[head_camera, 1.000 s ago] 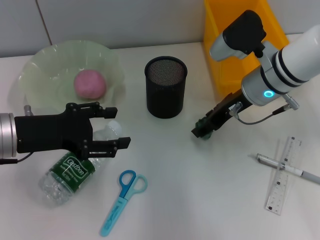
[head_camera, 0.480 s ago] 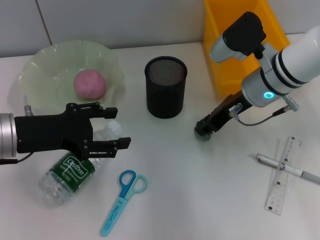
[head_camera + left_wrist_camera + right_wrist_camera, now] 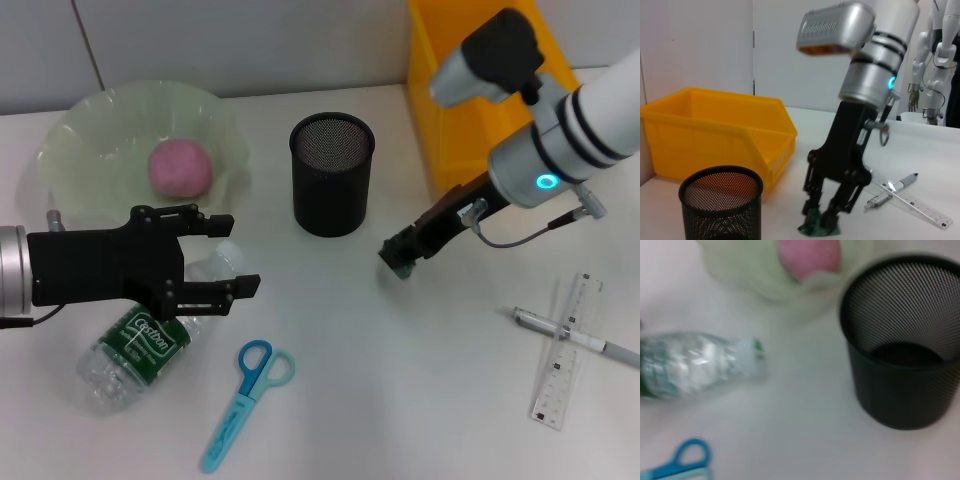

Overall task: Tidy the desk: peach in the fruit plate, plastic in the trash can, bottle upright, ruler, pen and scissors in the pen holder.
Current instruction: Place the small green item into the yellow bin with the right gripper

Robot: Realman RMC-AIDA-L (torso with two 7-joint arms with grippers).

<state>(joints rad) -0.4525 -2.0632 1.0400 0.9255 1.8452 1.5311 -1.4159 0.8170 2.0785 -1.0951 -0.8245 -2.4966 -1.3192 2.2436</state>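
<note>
Crumpled dark-green plastic scrap (image 3: 819, 227) sits pinched between the right gripper's (image 3: 826, 216) narrowed fingers low on the white desk (image 3: 400, 400), presumably for the yellow bin (image 3: 450, 90) behind it, while the left gripper (image 3: 215, 262) hangs spread over the fallen clear bottle (image 3: 140, 340).

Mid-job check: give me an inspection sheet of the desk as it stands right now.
Surface: white desk.
Job's things: peach in fruit plate; bottle lying down; scissors, pen and ruler on desk, pen across ruler; pen holder empty; green plastic on desk; yellow trash can.
Clutter: nothing seen.
Grippers: left gripper open over bottle; right gripper shut on green plastic.
Cables: one at right wrist.
Surroundings: wall; humanoid figure behind.
</note>
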